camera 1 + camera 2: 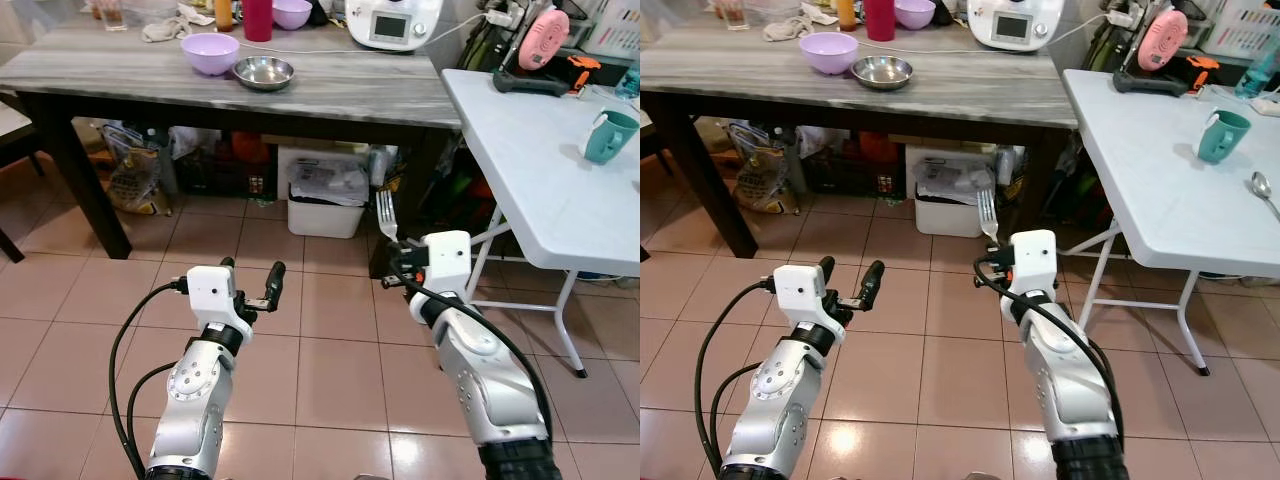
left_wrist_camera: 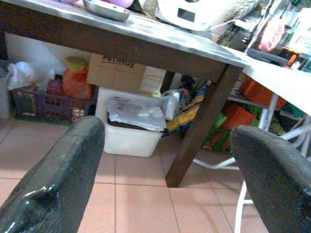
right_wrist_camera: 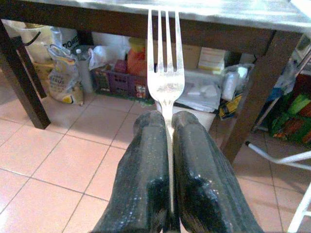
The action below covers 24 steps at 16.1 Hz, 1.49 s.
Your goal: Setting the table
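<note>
My right gripper (image 1: 398,262) is shut on a silver fork (image 1: 387,215), held upright with its tines up, above the tiled floor in front of the dark table. In the right wrist view the fork (image 3: 165,73) sticks out from between the two closed fingers (image 3: 146,174). My left gripper (image 1: 252,280) is open and holds nothing; its two black fingers (image 2: 58,174) stand wide apart in the left wrist view. The white folding table (image 1: 540,170) on the right carries a teal mug (image 1: 608,136) and a spoon (image 1: 1264,190).
A dark wooden table (image 1: 180,75) stands ahead with a purple bowl (image 1: 209,52), a steel bowl (image 1: 264,72) and a white kitchen appliance (image 1: 394,22). Beneath it are a white bin (image 1: 325,195), bags and crates. Pink floor tiles (image 1: 320,370) lie between me and the tables.
</note>
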Available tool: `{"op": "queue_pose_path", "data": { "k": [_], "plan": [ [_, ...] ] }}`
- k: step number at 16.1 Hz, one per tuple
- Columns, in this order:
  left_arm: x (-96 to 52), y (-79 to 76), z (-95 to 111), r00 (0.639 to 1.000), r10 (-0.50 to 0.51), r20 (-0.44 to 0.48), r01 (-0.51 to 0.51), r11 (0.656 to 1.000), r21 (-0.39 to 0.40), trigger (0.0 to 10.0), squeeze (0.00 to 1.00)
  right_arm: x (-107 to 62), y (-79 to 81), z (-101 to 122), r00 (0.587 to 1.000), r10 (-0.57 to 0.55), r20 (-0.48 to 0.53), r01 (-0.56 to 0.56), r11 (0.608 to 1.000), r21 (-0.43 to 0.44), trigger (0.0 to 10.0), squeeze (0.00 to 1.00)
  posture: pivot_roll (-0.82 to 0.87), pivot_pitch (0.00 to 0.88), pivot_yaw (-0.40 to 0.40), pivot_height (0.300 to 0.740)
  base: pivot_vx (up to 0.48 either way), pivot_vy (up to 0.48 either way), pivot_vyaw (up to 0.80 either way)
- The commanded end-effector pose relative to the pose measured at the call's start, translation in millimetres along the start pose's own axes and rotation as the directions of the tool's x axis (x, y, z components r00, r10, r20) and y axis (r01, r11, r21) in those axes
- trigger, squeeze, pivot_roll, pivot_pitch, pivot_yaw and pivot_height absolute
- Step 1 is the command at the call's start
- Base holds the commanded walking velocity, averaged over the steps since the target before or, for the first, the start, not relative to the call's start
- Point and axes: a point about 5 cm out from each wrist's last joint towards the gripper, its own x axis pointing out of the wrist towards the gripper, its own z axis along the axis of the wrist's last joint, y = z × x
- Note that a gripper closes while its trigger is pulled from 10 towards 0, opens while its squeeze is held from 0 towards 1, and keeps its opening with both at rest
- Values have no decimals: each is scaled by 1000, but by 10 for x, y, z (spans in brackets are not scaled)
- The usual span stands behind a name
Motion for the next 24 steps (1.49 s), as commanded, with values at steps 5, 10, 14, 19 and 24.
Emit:
{"op": "queue_pose_path", "data": {
  "k": [5, 10, 14, 19, 24],
  "plan": [
    [53, 84, 37, 1000, -19, 15, 19, 1000, 23, 10000, 0, -18, -75, 28, 997, -58, 43, 56, 998, 43, 10000, 0, -190, 14, -77, 740, 0, 0, 0],
    [121, 48, 56, 999, -43, 21, 42, 999, 25, 10000, 0, -29, -100, 24, 995, -81, 50, 79, 996, 42, 10000, 0, -215, 15, -49, 740, 51, 0, -174],
    [160, -8, 55, 997, -79, 22, 79, 997, 15, 10000, 0, -56, -120, 14, 993, -104, 56, 101, 993, 53, 10000, 0, -232, 15, -27, 740, 323, 0, -503],
    [201, -24, 63, 995, -102, 20, 102, 995, 21, 10000, 0, -97, -155, 23, 989, -127, 79, 125, 991, 37, 10000, 0, -249, 18, -9, 740, 359, 48, -315],
    [214, -75, 37, 992, -127, 10, 127, 992, 16, 10000, 0, -138, -169, 31, 985, -143, 93, 141, 990, 27, 10000, 0, -265, 23, 1, 740, 384, 49, 625]
  ]
}}
